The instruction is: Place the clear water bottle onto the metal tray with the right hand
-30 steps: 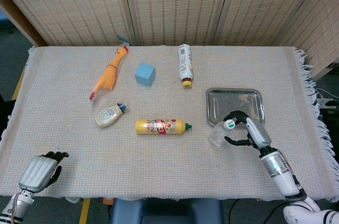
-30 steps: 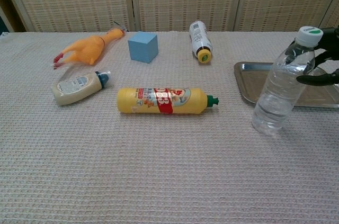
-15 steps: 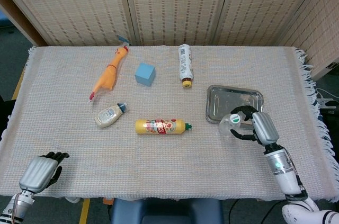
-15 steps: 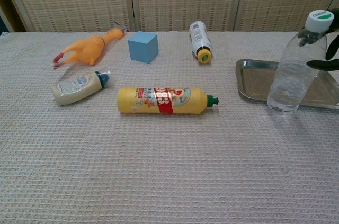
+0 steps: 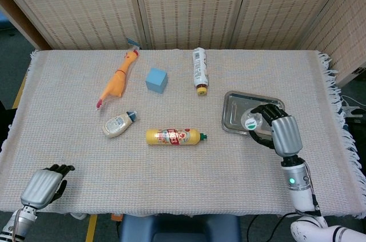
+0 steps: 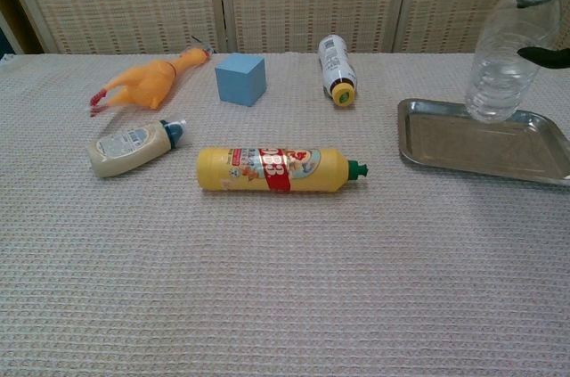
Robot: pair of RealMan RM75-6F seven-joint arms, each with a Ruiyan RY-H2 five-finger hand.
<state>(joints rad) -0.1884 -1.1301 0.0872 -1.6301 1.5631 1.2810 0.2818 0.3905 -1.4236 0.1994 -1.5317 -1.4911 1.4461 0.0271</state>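
Bottle axis: clear water bottle [image 6: 506, 43] stands near upright, white-and-green cap up, leaning slightly rightward in the chest view.
Bottle place: upper right of the chest view, base over the metal tray [image 6: 463, 147]; whether it touches cannot be told.
Right hand [image 5: 275, 129]: fingers wrapped around the bottle from its right.
Left hand [image 5: 44, 185]: lower left, fingers open, grasping nothing.

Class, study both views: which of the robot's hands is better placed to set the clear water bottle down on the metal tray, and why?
The right hand. It already holds the clear water bottle lifted over the metal tray. The left hand rests at the table's near left corner, far from both.
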